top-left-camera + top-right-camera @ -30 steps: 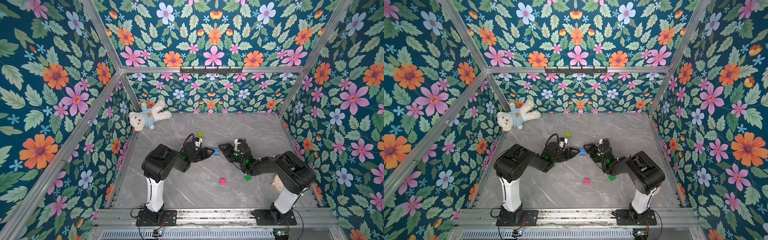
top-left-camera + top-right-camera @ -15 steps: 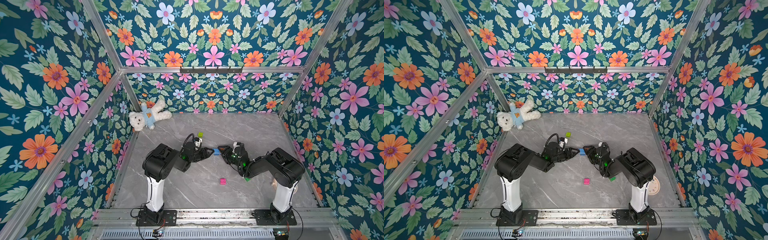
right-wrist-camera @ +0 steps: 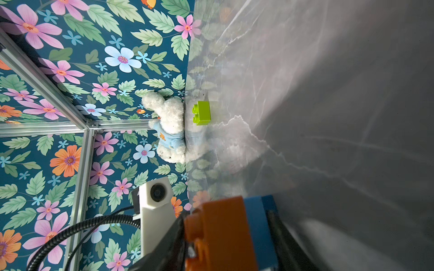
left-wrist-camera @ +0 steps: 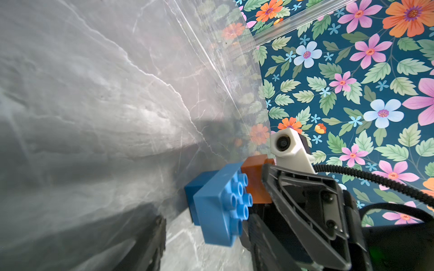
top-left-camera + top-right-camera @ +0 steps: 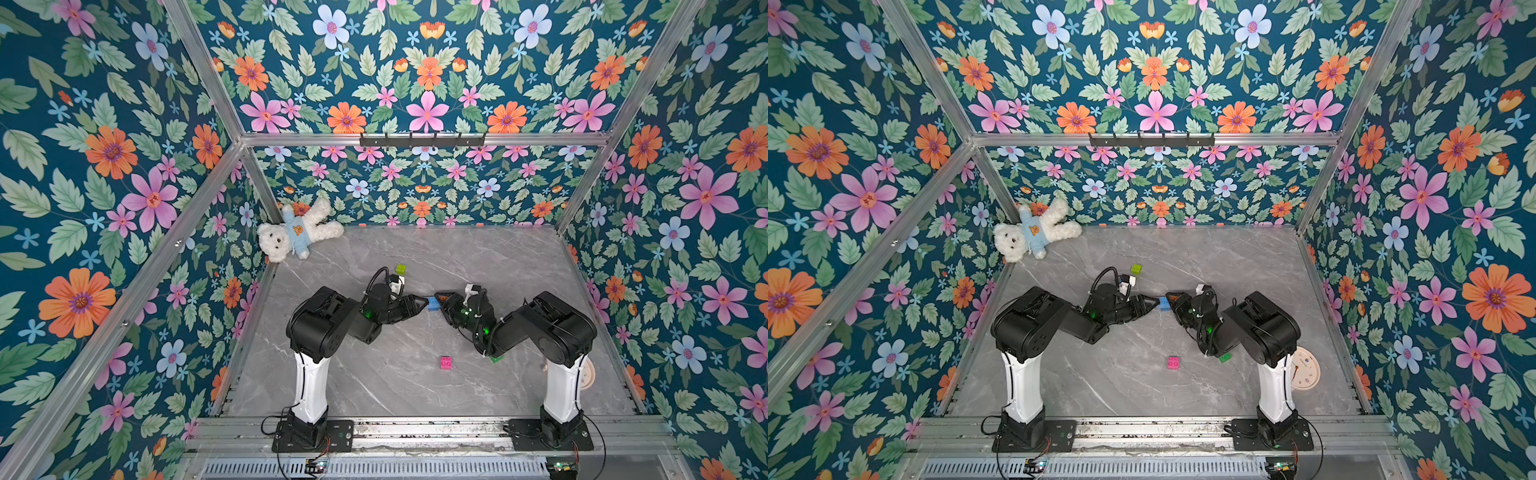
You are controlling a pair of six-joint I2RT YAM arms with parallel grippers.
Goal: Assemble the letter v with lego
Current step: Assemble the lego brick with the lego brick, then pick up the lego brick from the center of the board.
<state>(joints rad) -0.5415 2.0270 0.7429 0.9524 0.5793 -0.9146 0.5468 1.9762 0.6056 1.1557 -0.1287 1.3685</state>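
We are right at the blue brick, out on the open desk, and both arms meet nose to nose over it. The right end effector is closing on the orange brick. In the right wrist view we see orange pressed flat against blue, the pair lying between the two fingers.

The left end effector touches the blue brick from the other side. In the left wrist view one finger stands clear of it, with bare desk between. Its partner is close against the bricks, and that end effector stands part open. A dark blue brick sits just behind the blue one there.

The loose pieces all lie apart from the blue brick:
- The lime brick lies beyond it, towards the back wall.
- The pink brick lies well on its near side.
- The green brick peeks out from under the right arm.
- The teddy bear sprawls far off in the back corner.
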